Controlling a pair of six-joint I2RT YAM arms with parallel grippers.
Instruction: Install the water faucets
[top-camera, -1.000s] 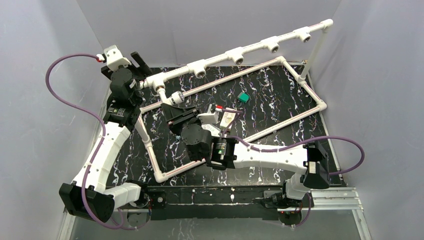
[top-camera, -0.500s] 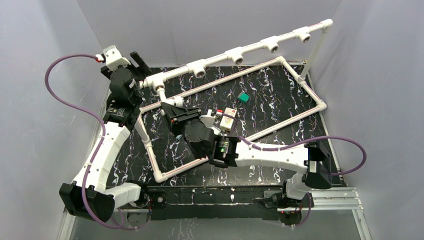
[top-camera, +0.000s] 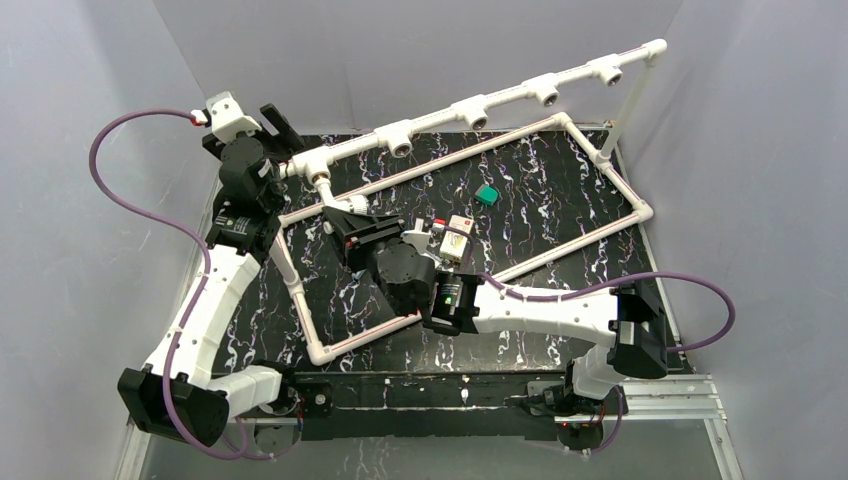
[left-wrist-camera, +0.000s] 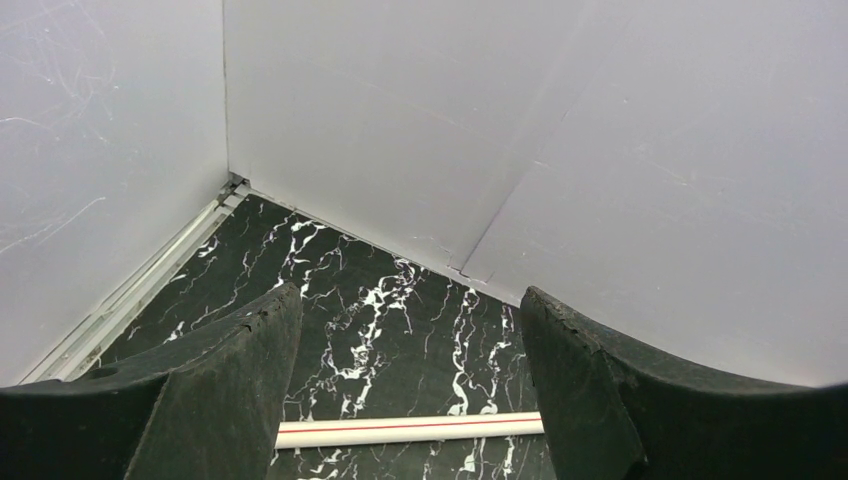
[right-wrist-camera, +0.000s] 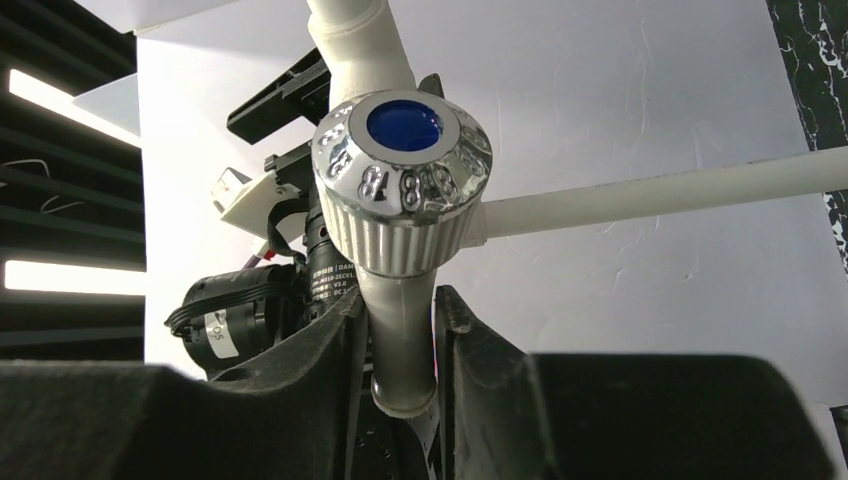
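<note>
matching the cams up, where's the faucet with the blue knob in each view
Top external: faucet left of centre, just below the rail's leftmost socket.
Left wrist: not in it.
Right wrist: fills the middle, blue-centred knob up top.
Shared landmark: the white pipework.

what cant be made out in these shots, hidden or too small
- Right wrist view: the small white plastic faucet with a blue-centred knob, clamped in the right fingers, runs off the top edge; seating unseen.
- Top view: the right arm covers part of the faucet.
- Top view: small green object, too small to identify.
- Left wrist view: thin white pipe, ends hidden by the left fingers.
</note>
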